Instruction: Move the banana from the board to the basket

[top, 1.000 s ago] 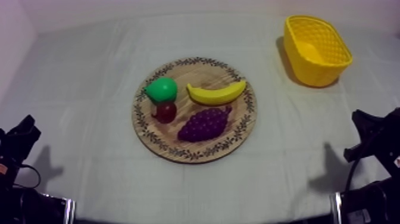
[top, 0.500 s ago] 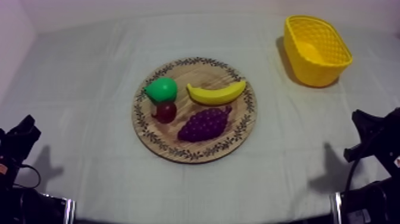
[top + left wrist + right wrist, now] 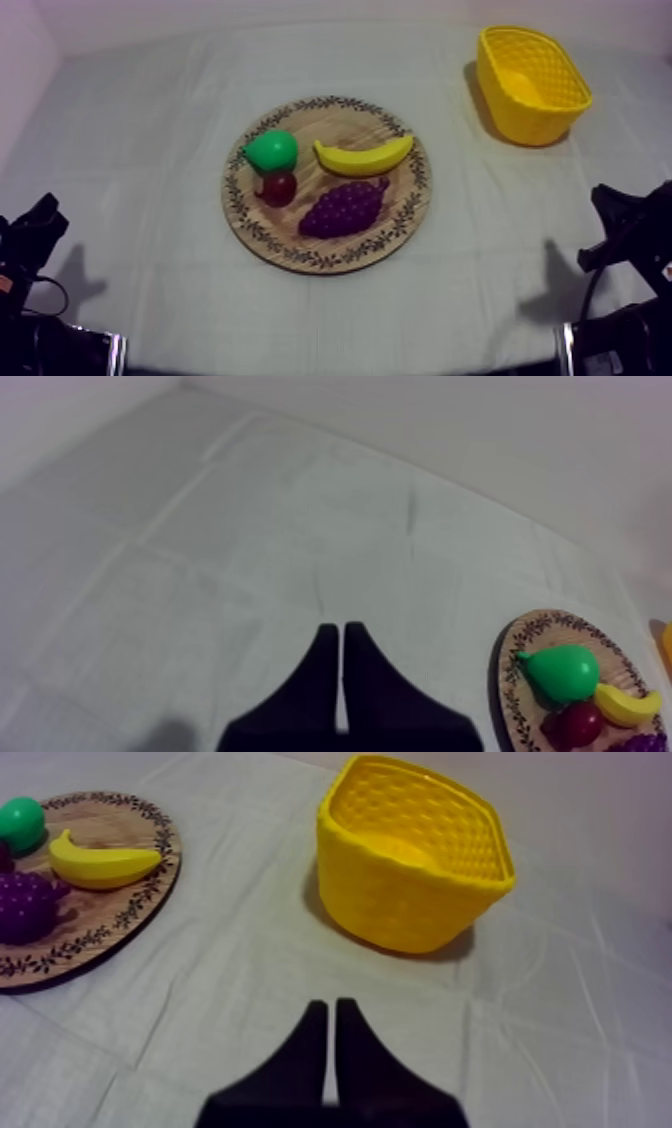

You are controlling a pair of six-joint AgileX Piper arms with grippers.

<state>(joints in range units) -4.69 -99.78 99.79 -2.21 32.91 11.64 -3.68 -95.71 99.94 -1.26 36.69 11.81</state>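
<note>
While the banana (image 3: 363, 157) lies at 1 o'clock on the wooden board (image 3: 300, 255) and the left gripper (image 3: 340, 638) and right gripper (image 3: 331, 1014) rest with fingers pressed together, spread the right gripper, straddle the banana's middle clear of the grapes (image 3: 343, 208) at its 6 o'clock, then carry it to the yellow basket (image 3: 530, 125); no writing is legible.

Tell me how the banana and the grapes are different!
The banana is yellow; the grapes are purple. The banana is one smooth, long, curved piece; the grapes are a bumpy bunch of little balls. In the top view, the banana lies toward the far side of the board, and the grapes toward the near side. Both are toy fruit lying side by side on that same wooden board.
</note>
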